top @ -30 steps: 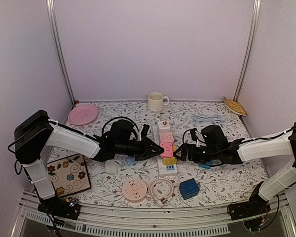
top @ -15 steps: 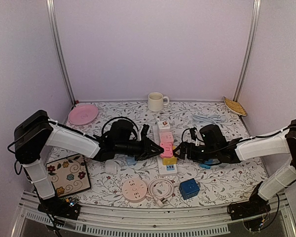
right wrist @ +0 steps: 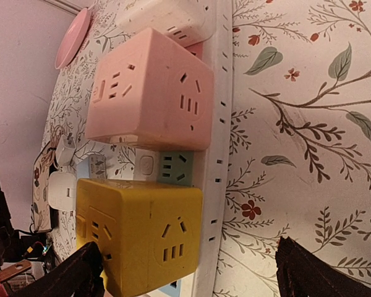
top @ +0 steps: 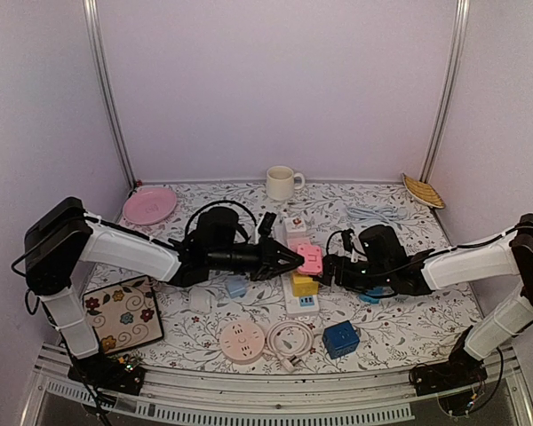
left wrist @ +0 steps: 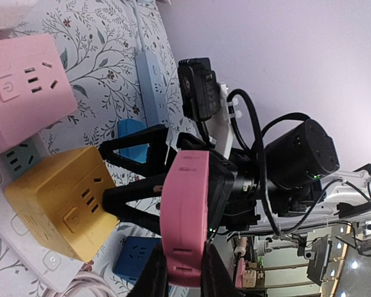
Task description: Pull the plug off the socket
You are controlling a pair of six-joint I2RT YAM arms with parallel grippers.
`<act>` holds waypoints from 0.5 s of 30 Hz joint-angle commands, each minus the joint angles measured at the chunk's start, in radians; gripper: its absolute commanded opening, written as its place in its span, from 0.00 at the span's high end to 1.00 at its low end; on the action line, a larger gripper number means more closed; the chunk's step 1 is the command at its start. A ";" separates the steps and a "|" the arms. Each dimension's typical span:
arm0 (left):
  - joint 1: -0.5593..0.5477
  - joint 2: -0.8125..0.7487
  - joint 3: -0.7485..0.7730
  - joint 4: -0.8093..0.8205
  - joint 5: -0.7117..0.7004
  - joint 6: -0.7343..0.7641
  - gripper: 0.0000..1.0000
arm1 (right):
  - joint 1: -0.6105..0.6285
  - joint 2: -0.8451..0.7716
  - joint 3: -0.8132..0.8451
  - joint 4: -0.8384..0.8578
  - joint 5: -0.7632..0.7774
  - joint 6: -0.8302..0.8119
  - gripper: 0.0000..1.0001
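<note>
Clamped on the pink plug (top: 309, 258), the left gripper (top: 289, 260) has lifted it off the yellow cube adapter, now just beneath its fingertips, so the pull looks done. The right gripper (top: 330, 271) waits wide open opposite, holding nothing.

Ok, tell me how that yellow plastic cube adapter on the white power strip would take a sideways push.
The yellow plastic cube adapter looks rigid, so it probably won't flex. Seated in the white power strip, it would likely drag the strip along rather than slide free.
</note>
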 commanded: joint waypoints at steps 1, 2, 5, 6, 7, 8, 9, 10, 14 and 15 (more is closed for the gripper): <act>-0.011 -0.058 0.004 0.013 -0.010 0.013 1.00 | 0.005 0.030 -0.029 -0.042 0.027 0.000 0.01; -0.010 -0.069 -0.002 -0.008 -0.024 0.024 1.00 | 0.006 0.027 -0.030 -0.042 0.028 0.000 0.01; 0.001 -0.114 -0.023 -0.074 -0.078 0.062 1.00 | 0.005 0.012 -0.032 -0.043 0.028 -0.003 0.01; 0.007 -0.130 -0.033 -0.093 -0.091 0.073 1.00 | 0.006 0.006 -0.034 -0.045 0.027 -0.002 0.01; 0.018 -0.146 -0.044 -0.111 -0.103 0.082 1.00 | 0.006 0.001 -0.035 -0.047 0.026 -0.004 0.01; 0.029 -0.165 -0.058 -0.129 -0.113 0.091 1.00 | 0.005 -0.007 -0.035 -0.048 0.027 -0.005 0.01; 0.042 -0.181 -0.072 -0.148 -0.123 0.098 1.00 | 0.005 -0.016 -0.036 -0.051 0.027 -0.005 0.01; 0.057 -0.200 -0.089 -0.164 -0.131 0.107 1.00 | 0.005 -0.025 -0.036 -0.055 0.026 -0.005 0.01; 0.138 -0.278 -0.157 -0.253 -0.190 0.153 1.00 | 0.008 -0.064 -0.029 -0.077 0.032 -0.009 0.01; 0.164 -0.292 -0.180 -0.272 -0.199 0.165 1.00 | 0.010 -0.073 -0.026 -0.085 0.034 -0.011 0.01</act>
